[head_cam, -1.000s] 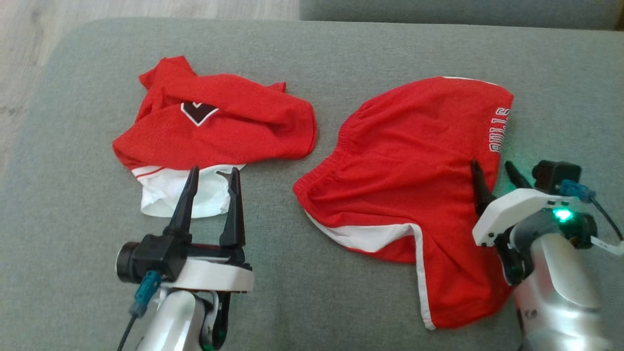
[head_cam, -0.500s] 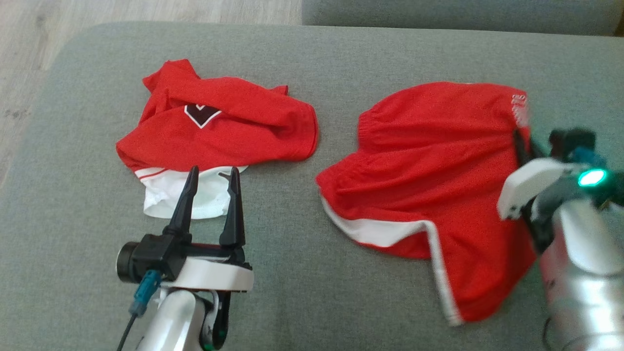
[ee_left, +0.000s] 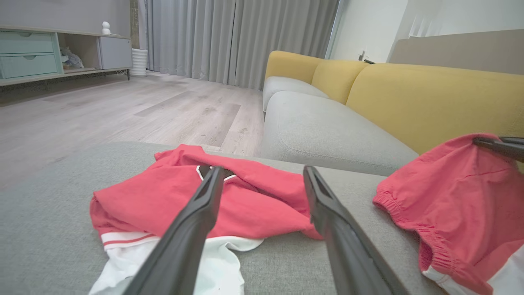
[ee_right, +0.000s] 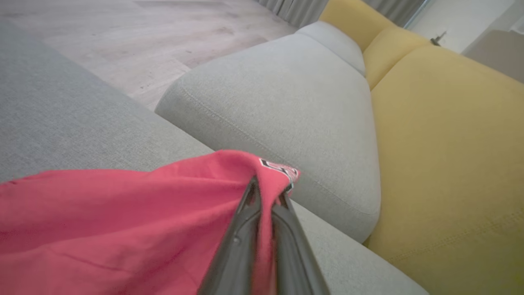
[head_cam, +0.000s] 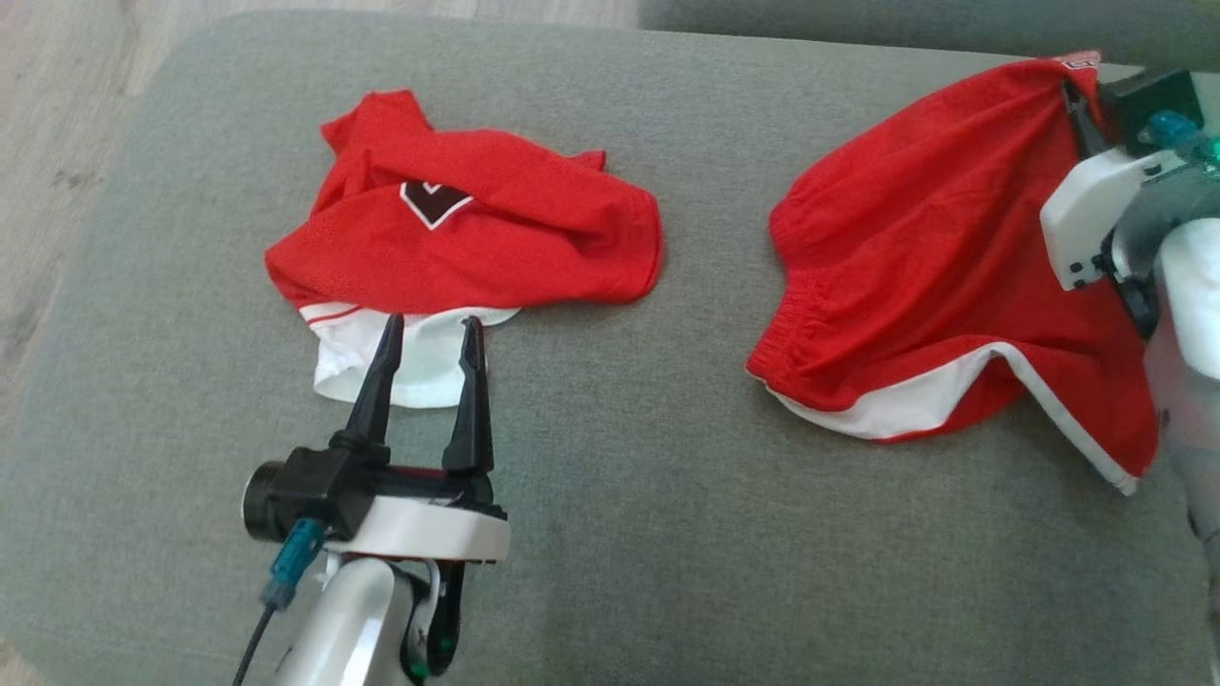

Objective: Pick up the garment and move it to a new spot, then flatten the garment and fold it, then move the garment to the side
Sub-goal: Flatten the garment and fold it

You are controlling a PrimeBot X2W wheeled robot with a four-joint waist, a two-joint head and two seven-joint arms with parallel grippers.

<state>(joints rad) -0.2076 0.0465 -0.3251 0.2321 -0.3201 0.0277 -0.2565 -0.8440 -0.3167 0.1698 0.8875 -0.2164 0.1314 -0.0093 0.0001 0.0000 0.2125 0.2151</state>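
Observation:
The garment [head_cam: 934, 257] is a pair of red shorts with white trim, lying at the right of the grey cushion [head_cam: 667, 534]. My right gripper [head_cam: 1072, 90] is shut on its upper right edge and holds that corner raised. In the right wrist view the fingertips [ee_right: 266, 192] pinch a fold of the red cloth [ee_right: 123, 229] beside a lettered patch. My left gripper [head_cam: 434, 329] stands open at the lower left, its tips over the white hem of a second red garment [head_cam: 477, 238], apart from it. The left wrist view has that gripper [ee_left: 262, 174] open and the shorts [ee_left: 458, 196] at the right.
The second red garment [ee_left: 245, 205] with a dark diamond emblem lies crumpled at the cushion's left. Wooden floor [head_cam: 57, 95] lies beyond the left edge. Another grey seat cushion [ee_right: 286, 102] and a yellow sofa back [ee_right: 450, 164] stand behind.
My right gripper has shut on the shorts' edge and pulled that corner up and toward the far right; the shorts trail after it. The head view has also shifted. The left arm has kept still.

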